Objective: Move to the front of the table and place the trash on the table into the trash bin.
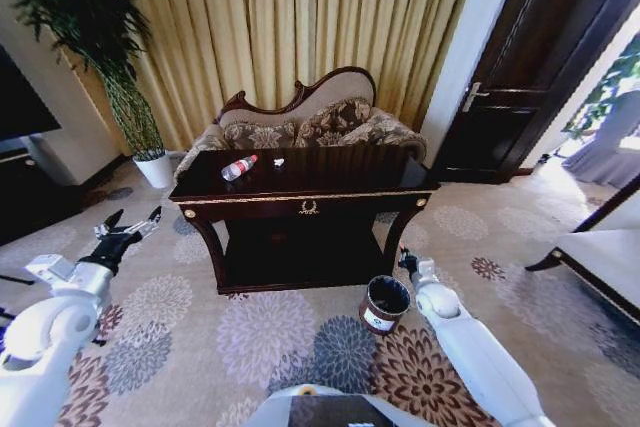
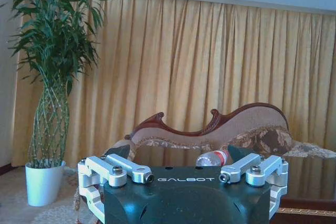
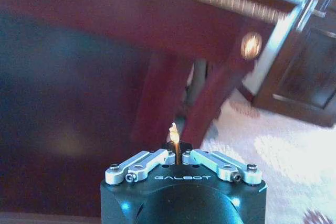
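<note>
Already the robot stood before the table [image 1: 300, 197], so the drive looked done and the clearing was only partly under way.

Farthest left, a potted plant [image 1: 100, 47] rose in front of the curtain [image 1: 300, 17]. Nearer the robot, the left gripper [image 1: 128, 230] hung in the air off the table's left corner, well above the tabletop, its fingers spread apart and holding nothing. From its wrist camera the same gripper [image 2: 184, 174] faced a sofa [image 2: 220, 127] across the table, with the bottle [image 2: 213, 158] lying just beyond it.

On the tabletop itself, the bottle [image 1: 238, 167] lay on its side toward the left rear, and a small white scrap [image 1: 279, 161] sat just beside it to the right. Both were untouched, so the greater part of the trash was not yet moved.

In front of the table's right front leg, the trash bin [image 1: 385, 304] stood on the carpet [image 1: 270, 337]. The right gripper [image 1: 407, 263] hovered low, just above and behind the bin's rim. In its wrist view, the right gripper [image 3: 177, 155] had its fingers closed together on a small orange piece [image 3: 174, 135], thin and standing upright between them.

That piece seemed ready to be dropped, though it was not yet in the bin. Farthest right, a dark door [image 1: 520, 67] stood open.
</note>
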### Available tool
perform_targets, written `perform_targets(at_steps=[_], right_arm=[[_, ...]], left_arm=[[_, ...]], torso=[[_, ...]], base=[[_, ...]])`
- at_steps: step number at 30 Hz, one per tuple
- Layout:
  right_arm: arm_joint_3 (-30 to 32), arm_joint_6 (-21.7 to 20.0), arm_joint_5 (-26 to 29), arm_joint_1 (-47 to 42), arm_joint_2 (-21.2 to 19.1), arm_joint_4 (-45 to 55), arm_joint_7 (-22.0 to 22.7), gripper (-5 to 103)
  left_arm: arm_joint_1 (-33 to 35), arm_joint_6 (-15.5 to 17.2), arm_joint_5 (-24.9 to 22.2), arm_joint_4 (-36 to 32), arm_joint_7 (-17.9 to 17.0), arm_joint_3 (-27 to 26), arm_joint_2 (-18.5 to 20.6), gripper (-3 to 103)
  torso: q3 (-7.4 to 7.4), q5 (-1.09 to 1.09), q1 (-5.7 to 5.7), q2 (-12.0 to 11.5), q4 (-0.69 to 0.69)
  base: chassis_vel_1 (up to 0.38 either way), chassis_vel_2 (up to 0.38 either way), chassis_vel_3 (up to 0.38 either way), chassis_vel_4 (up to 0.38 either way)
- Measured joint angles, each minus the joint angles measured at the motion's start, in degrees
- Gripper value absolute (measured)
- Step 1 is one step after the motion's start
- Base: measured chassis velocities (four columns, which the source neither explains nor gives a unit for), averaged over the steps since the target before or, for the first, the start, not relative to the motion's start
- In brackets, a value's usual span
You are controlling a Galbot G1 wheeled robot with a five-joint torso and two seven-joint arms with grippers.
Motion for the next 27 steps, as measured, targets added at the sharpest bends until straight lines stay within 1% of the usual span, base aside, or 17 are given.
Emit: perform_targets(at_steps=[1,4,5,6,8,9,10,11,13,16,17,18,21,23,26,27], right_arm=[[0.0,0.0,0.0,0.0,0.0,0.0,0.0,2],[-0.3,3.0,-5.4,2.5,2.7,-8.5,-0.4,2],[-0.3,3.0,-5.4,2.5,2.7,-8.5,-0.4,2],[-0.2,3.6,-6.9,3.1,3.5,-10.9,-0.7,2],[-0.2,3.6,-7.9,3.9,4.4,-12.9,-1.1,2],[-0.2,3.4,-8.2,4.1,4.8,-13.4,-1.1,-1],[-0.2,3.4,-8.2,4.1,4.8,-13.4,-1.1,-1],[-0.2,3.4,-8.7,4.3,5.3,-14.0,-1.1,4],[-0.2,3.3,-9.1,4.5,5.7,-14.4,-0.9,4],[-0.2,3.1,-9.2,4.6,6.2,-14.5,0.2,20],[-0.2,3.1,-9.3,4.6,6.2,-14.3,0.5,26],[-0.2,3.1,-9.3,4.6,6.2,-14.3,0.5,26],[-0.3,3.1,-9.4,4.4,5.8,-13.1,1.3,41],[-0.3,3.1,-9.3,4.3,5.6,-12.8,1.5,41],[-0.3,3.2,-9.3,3.8,4.9,-11.7,1.9,58],[-0.3,3.2,-9.3,3.8,4.9,-11.7,1.9,58]], left_arm=[[0.0,0.0,0.0,0.0,0.0,0.0,0.0,100],[0.1,0.0,0.1,0.0,-0.1,0.1,0.0,100],[0.1,0.0,0.1,0.0,-0.1,0.1,0.0,100],[0.1,0.0,0.0,-0.1,-0.1,0.1,0.0,100],[0.0,0.0,-0.1,-0.1,-0.3,0.0,0.2,100],[0.1,0.0,-0.2,-0.1,-0.3,0.0,0.3,100],[0.1,0.0,-0.2,-0.1,-0.3,0.0,0.3,100],[0.1,0.0,-0.1,-0.1,-0.3,0.0,0.4,100],[0.3,0.0,-0.2,0.0,-0.3,-0.1,0.4,100],[0.6,0.0,-0.2,-0.1,-0.3,-0.2,0.4,100],[0.6,0.0,-0.2,-0.1,-0.3,-0.3,0.4,100],[0.6,0.0,-0.2,-0.1,-0.3,-0.3,0.4,100],[0.3,0.0,-0.3,0.2,-0.2,-0.3,0.7,100],[0.2,0.0,-0.3,0.2,-0.2,-0.3,0.8,100],[0.1,0.0,-0.4,0.2,-0.2,-0.2,0.7,100],[0.1,0.0,-0.4,0.2,-0.2,-0.2,0.7,100]], torso=[[0.00,0.00,0.00,0.0,0.00],[0.00,-0.01,0.00,0.0,0.00],[0.00,-0.01,0.00,0.0,0.00],[0.01,0.00,0.02,0.0,0.00],[0.02,-0.01,0.03,0.0,-0.01],[0.02,-0.01,0.03,0.0,-0.01],[0.02,-0.01,0.03,0.0,-0.01],[0.01,-0.02,0.03,0.0,-0.01],[0.01,-0.01,0.03,0.0,-0.01],[0.01,-0.01,0.03,0.0,0.01],[0.01,-0.01,0.03,0.0,-0.01],[0.01,-0.01,0.03,0.0,-0.01],[0.01,-0.02,0.03,0.0,0.00],[0.01,-0.01,0.03,0.0,0.00],[0.01,-0.02,0.03,0.0,-0.01],[0.01,-0.02,0.03,0.0,-0.01]], base=[[0.000,0.000,0.000,0.000],[0.000,0.000,0.000,0.000],[0.000,0.000,0.000,0.000],[0.000,0.000,0.000,0.000],[0.000,0.000,0.000,0.000],[0.000,0.000,0.000,0.000],[0.000,0.000,0.000,0.000],[0.000,0.000,0.000,0.000],[0.000,0.000,0.000,0.000],[0.000,0.000,0.000,0.000],[0.000,0.000,0.000,0.000],[0.000,0.000,0.000,0.000],[0.000,0.000,0.000,0.000],[0.000,0.000,0.000,0.000],[0.000,0.000,0.000,0.000],[0.000,0.000,0.000,0.000]])
